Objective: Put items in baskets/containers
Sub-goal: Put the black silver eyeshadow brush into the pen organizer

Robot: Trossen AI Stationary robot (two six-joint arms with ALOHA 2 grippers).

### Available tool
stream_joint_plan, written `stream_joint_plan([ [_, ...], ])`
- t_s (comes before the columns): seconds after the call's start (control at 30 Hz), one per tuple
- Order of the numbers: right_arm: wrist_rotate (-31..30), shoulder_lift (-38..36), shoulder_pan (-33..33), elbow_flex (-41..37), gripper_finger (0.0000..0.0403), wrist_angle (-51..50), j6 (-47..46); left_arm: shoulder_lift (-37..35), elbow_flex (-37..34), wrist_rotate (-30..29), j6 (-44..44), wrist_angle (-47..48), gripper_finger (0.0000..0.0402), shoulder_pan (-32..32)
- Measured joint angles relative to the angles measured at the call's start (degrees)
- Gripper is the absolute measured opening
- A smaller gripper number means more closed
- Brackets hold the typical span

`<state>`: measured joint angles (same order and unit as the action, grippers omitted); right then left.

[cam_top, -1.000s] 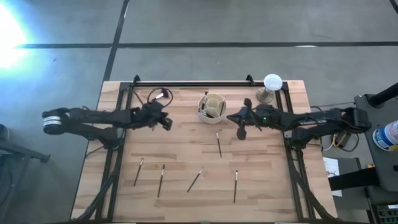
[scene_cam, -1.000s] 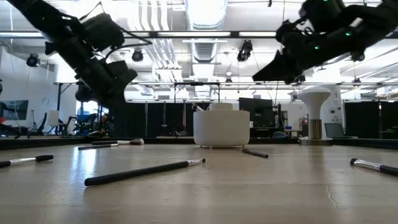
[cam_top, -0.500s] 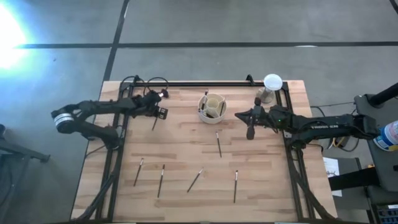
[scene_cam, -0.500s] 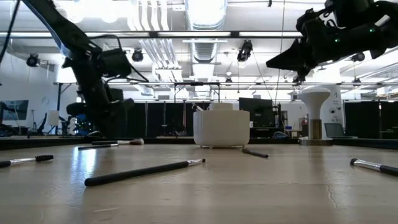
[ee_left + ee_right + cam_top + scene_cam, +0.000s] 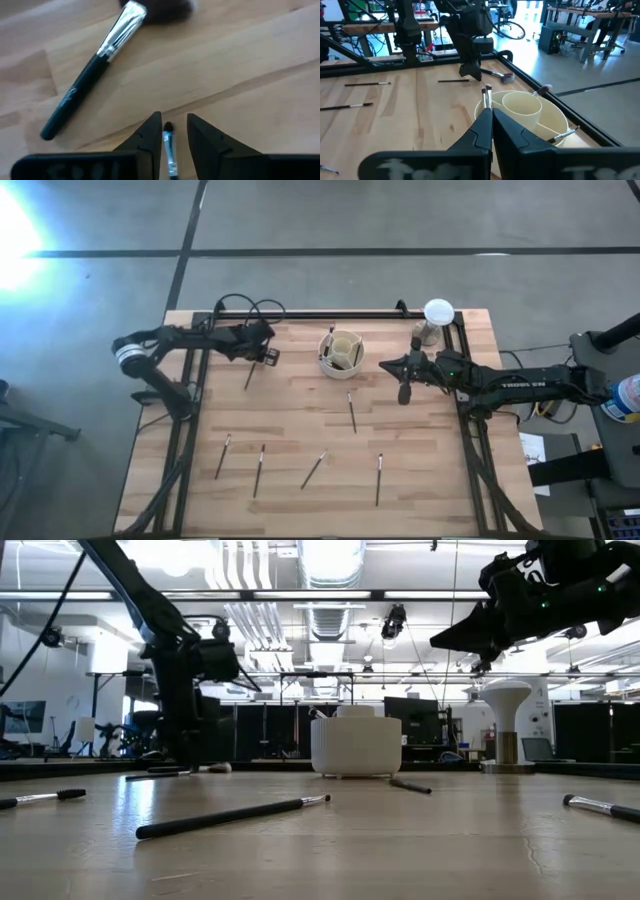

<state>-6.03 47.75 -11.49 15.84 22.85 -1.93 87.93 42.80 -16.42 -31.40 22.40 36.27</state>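
Note:
My left gripper (image 5: pixel 173 131) stands open, pointing down over the table's far left, one finger on each side of a thin brush (image 5: pixel 170 150) that lies flat; no touch shows. That brush (image 5: pixel 250 374) runs toward the near edge. A bigger brush with a fluffy head (image 5: pixel 100 55) lies just beyond. The cream cup-like holder (image 5: pixel 341 352) has several brushes standing in it. My right gripper (image 5: pixel 404 388) hovers shut and holding nothing, right of the holder (image 5: pixel 530 112). Several more brushes lie flat on the near half, one (image 5: pixel 352 412) below the holder.
A white globe on a grey stand (image 5: pixel 436 316) is at the far right corner. A black frame rail (image 5: pixel 310 314) runs along the far edge, and others run down both sides. Loose brushes (image 5: pixel 259 470) (image 5: pixel 315 469) (image 5: pixel 379 478) lie spread across the near half.
My left gripper has swung toward the far edge, tipped more steeply downward and sunk close to the table, over the thin brush. My right gripper has drawn back from the holder toward the table's right edge and then kept still. No brush has moved.

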Motion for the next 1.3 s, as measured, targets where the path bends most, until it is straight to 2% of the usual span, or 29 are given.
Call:
stream_joint_plan([
  [0.33, 0.0, 0.0, 0.0, 0.0, 0.0008, -0.1, 0.7, 1.2, 0.1, -1.1, 0.2, 1.3, 0.0078, 0.0],
  [0.57, 0.0, 0.0, 0.0, 0.0, 0.0008, -0.1, 1.1, 1.6, -0.2, -0.2, 2.7, 2.1, 0.0009, -0.2],
  [0.67, 0.0, 0.0, 0.0, 0.0, 0.0008, -0.1, 1.1, 1.4, -0.3, -0.5, 3.9, 2.1, 0.0004, -0.5],
  [0.8, 0.0, 0.0, 0.0, 0.0, 0.0008, -0.1, 1.0, -1.2, -0.9, -1.2, 4.3, 3.6, 0.0002, -1.9],
  [1.0, 0.0, 0.0, 0.0, 0.0, 0.0008, -0.3, 1.1, -9.6, -2.1, -1.6, 2.0, 1.0, 0.0001, -4.8],
  [1.17, 0.0, 0.0, 0.0, -0.1, 0.0008, -0.3, 1.2, -16.9, -4.9, -1.7, -1.5, -10.3, 0.0, -9.8],
  [1.3, 0.0, 0.4, 0.0, -0.3, 0.0008, -0.3, 1.1, -19.5, -10.2, -1.5, -2.0, -30.6, 0.0, -15.7],
])
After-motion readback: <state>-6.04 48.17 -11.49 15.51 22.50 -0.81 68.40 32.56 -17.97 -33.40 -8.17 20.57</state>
